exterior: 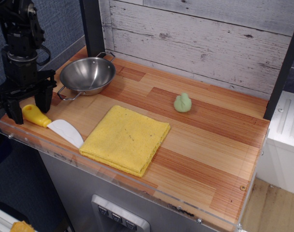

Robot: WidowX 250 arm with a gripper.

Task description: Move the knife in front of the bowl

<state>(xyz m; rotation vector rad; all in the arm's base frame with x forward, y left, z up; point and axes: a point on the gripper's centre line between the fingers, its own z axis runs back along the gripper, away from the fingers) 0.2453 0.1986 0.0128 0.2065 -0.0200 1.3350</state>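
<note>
The knife (52, 125) lies flat on the wooden counter (200, 140) near its front left corner, close to the clear plastic lip along the front edge. Its chunky yellow handle points toward the left and slightly back, and its broad white blade points toward the front right, with the tip ending just beside the left edge of the yellow cloth (126, 138). Blade and cloth look nearly touching, though contact cannot be confirmed.

The black tool (25, 102) hangs just above the handle end of the knife, at the left edge of the counter. Its two fingers are spread apart, one on each side of the handle's end, and nothing is clamped between them; the knife rests on the counter on its own.

The bowl (87, 75) sits behind and slightly to the right of the knife, at the back left of the counter, upright and shiny, with one wire loop handle facing the front left and the other toward the back wall. Knife and bowl are near each other but apart.

The yellow cloth lies folded in the middle front of the counter. A small green toy (182, 103) stands further right and back, well apart from the rest.
</note>
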